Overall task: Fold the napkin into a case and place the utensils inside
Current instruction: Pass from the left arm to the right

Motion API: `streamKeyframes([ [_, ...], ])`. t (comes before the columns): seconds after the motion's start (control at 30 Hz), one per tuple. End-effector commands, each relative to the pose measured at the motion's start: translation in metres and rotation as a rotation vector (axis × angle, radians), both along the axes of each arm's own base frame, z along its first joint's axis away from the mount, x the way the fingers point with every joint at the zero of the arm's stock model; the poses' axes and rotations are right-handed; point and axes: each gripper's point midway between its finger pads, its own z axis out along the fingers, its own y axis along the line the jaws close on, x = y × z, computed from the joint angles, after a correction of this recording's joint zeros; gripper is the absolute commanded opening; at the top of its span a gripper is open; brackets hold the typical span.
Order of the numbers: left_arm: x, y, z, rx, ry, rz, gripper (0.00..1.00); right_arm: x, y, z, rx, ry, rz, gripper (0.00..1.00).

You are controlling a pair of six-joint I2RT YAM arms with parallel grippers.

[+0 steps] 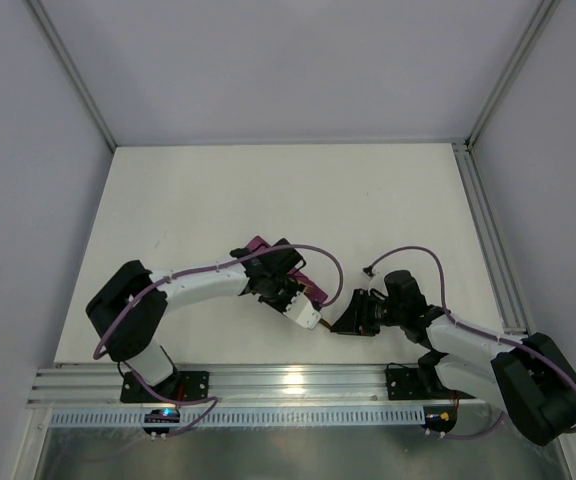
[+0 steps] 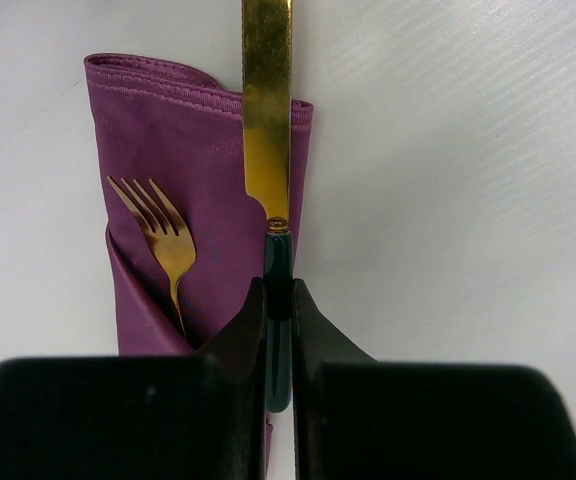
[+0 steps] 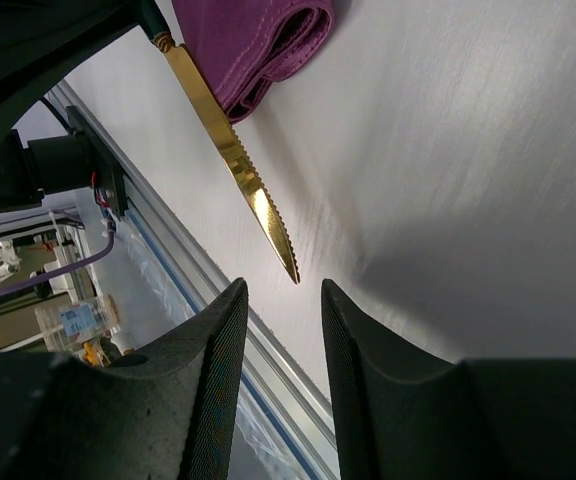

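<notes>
Knife step: the left gripper [image 2: 278,300] clamps the knife [image 2: 267,120] by its dark handle, blade ahead over the case [image 2: 168,130], fork [image 2: 163,235] pocketed just left. The right gripper [image 3: 283,300] stands part-open, empty. Next, the knife likely needs sliding in.

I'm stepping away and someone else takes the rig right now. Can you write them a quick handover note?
Grippers: the left gripper is shut on the knife by its dark handle, with the blade lying along one long edge of the case. The right gripper is open and empty, facing the knife's tip.
Things: the case lies flat on the table. The fork is tucked in, tines showing.
Done: napkin folded, fork in.
Left: slide the knife into the case and release.
</notes>
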Motion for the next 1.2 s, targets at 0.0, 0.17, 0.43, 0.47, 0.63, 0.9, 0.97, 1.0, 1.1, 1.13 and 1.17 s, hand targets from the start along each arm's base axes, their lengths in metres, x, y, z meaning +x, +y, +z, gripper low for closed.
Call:
streamKeyframes([
  [0.0,0.001,-0.007,0.014,-0.054,-0.026,-0.016,0.00,0.006,-0.002,0.000,-0.020,-0.036,-0.014,0.40],
  [0.17,-0.003,-0.011,0.022,-0.096,-0.017,-0.020,0.00,0.007,0.000,-0.003,0.002,-0.025,-0.027,0.39],
  [0.43,0.000,-0.017,0.022,-0.104,-0.013,-0.016,0.00,0.011,0.010,0.003,0.061,-0.018,-0.003,0.34],
  [0.47,0.000,-0.016,0.022,-0.103,-0.012,-0.016,0.00,0.011,0.011,0.005,0.068,-0.022,-0.001,0.31],
  [0.63,0.000,-0.017,0.020,-0.106,-0.015,-0.016,0.00,0.014,0.015,0.012,0.106,-0.032,0.000,0.26],
  [0.9,0.003,-0.021,0.018,-0.111,-0.010,-0.006,0.00,0.013,0.019,0.012,0.128,-0.013,0.015,0.12],
  [0.97,0.004,-0.019,0.016,-0.100,-0.014,-0.001,0.00,0.014,0.020,0.014,0.137,-0.016,0.010,0.04],
  [1.0,0.007,-0.018,0.014,-0.089,-0.028,0.008,0.00,0.015,0.020,0.016,0.146,-0.023,0.009,0.04],
  [1.1,0.014,-0.016,0.011,-0.073,-0.036,0.061,0.12,0.017,0.022,0.020,0.158,-0.024,0.007,0.04],
  [1.13,0.018,-0.017,0.013,-0.070,-0.045,0.077,0.19,0.017,0.022,0.020,0.159,-0.022,0.004,0.04],
  [1.17,0.019,-0.018,0.014,-0.070,-0.040,0.098,0.25,0.017,0.022,0.019,0.161,-0.018,0.000,0.04],
])
